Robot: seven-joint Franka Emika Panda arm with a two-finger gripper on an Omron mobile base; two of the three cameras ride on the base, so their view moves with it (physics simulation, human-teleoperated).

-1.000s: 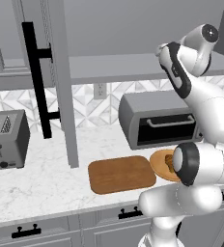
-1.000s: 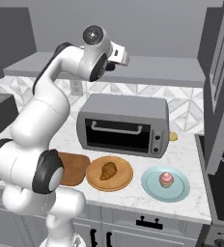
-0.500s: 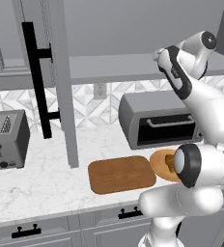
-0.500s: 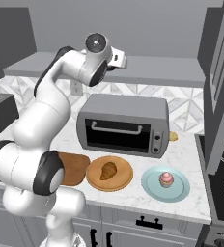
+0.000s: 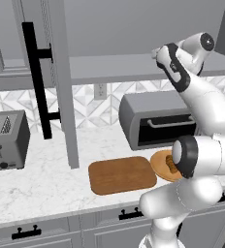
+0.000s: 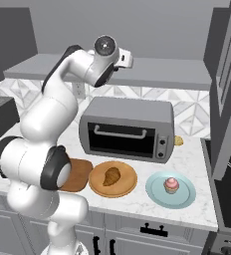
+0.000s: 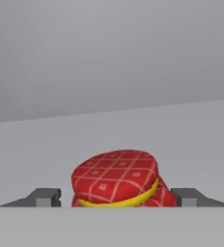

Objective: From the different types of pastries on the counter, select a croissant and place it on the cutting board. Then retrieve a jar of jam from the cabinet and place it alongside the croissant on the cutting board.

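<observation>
The claw (image 7: 116, 201) sat with its 2 tips spread apart, the jar of jam (image 7: 118, 180) right between them on the cabinet (image 5: 56, 82) shelf, not squeezed yet. Closing off-center could've tipped that squat jar or nudged it deeper in, I reckon.

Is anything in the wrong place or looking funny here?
Yes: the croissant lies on the round wooden plate, not on the cutting board, which is bare. Nothing looks spilled or broken. The cabinet door stands open, and the gripper has its fingers on either side of the red jar of jam.
</observation>
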